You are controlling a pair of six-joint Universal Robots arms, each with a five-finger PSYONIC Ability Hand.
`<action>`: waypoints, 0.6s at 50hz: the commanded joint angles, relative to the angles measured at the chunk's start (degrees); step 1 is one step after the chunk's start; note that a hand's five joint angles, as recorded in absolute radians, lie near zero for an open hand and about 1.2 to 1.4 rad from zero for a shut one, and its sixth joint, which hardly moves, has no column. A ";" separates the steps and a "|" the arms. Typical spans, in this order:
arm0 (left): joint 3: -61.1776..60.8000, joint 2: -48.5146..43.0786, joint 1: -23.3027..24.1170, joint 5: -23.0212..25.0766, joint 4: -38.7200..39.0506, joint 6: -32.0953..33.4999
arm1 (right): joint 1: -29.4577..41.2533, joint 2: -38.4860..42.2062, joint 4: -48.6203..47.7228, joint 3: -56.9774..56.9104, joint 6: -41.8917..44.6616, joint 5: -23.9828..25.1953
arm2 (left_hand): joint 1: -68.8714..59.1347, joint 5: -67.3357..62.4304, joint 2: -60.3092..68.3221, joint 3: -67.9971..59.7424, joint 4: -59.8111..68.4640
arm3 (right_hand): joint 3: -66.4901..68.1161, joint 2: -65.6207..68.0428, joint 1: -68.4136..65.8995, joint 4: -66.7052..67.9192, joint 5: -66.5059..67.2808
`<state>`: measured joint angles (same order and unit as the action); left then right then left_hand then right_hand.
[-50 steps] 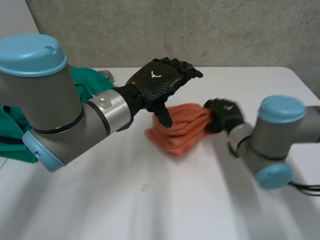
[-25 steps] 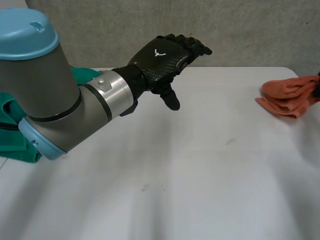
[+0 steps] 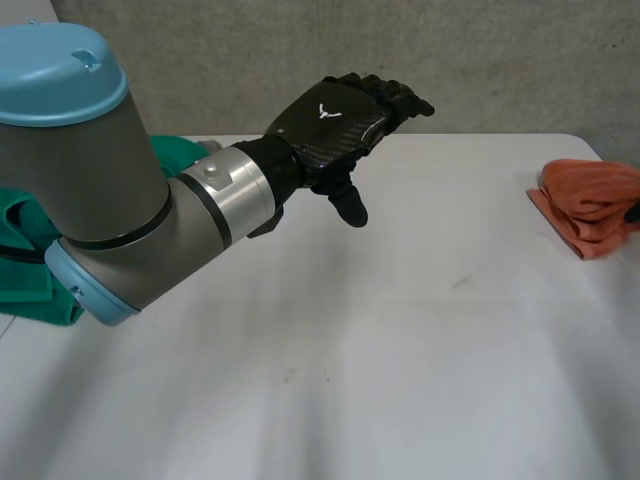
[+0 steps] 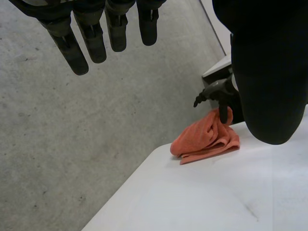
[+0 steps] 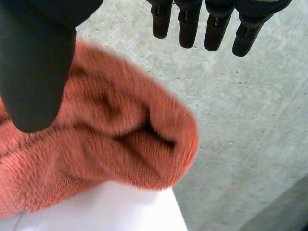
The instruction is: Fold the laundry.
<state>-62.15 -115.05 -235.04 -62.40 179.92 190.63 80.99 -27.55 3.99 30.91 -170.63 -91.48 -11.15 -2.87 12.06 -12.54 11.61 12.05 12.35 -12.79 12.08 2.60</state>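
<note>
A bunched orange towel [image 3: 590,205] lies at the table's right edge, also seen in the left wrist view [image 4: 207,139]. My right hand [image 5: 36,62] is open over it, thumb and straight fingers [image 5: 216,29] spread apart above the towel [image 5: 120,144]. From the left wrist, the right hand [image 4: 216,91] shows with one finger down on the towel's top. My left hand [image 3: 335,120] hovers open above the far middle of the table, holding nothing, its fingers [image 4: 91,43] straight. A green garment [image 3: 30,260] lies at the table's left, partly behind the left arm.
The white table [image 3: 350,350] stretches bare between the left arm and the towel. A grey concrete wall [image 3: 300,60] stands right behind its far edge. The towel lies close to the table's right rim.
The right hand carried the orange towel from the table's middle to its right edge, then opened off it. The left hand stayed nearly where it was.
</note>
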 commanded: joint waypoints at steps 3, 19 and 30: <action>-0.25 0.45 0.55 -0.09 -0.01 0.00 | -0.49 -17.85 -11.78 17.58 21.00 -7.90 | -1.76 -0.04 0.84 -0.37 1.30 | -2.05 -2.35 2.79 -2.08 -2.60; 1.06 7.65 -9.01 -11.95 0.87 0.97 | 13.13 -41.35 -39.15 53.36 27.55 17.90 | -2.76 -1.04 1.85 -1.37 2.30 | -2.05 -2.35 2.79 -2.08 -2.60; 2.90 -6.75 -29.68 -17.94 2.00 24.94 | 21.13 -41.71 -13.50 61.20 27.72 21.08 | -3.95 -2.22 3.03 -2.55 3.48 | -2.05 -2.35 2.79 -2.08 -2.60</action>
<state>-61.17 -110.67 -257.40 -79.93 180.38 200.17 98.99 -70.50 -23.83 91.76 -142.98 -69.71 -11.15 -2.91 12.19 -12.64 11.75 12.05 12.18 -12.79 12.08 2.58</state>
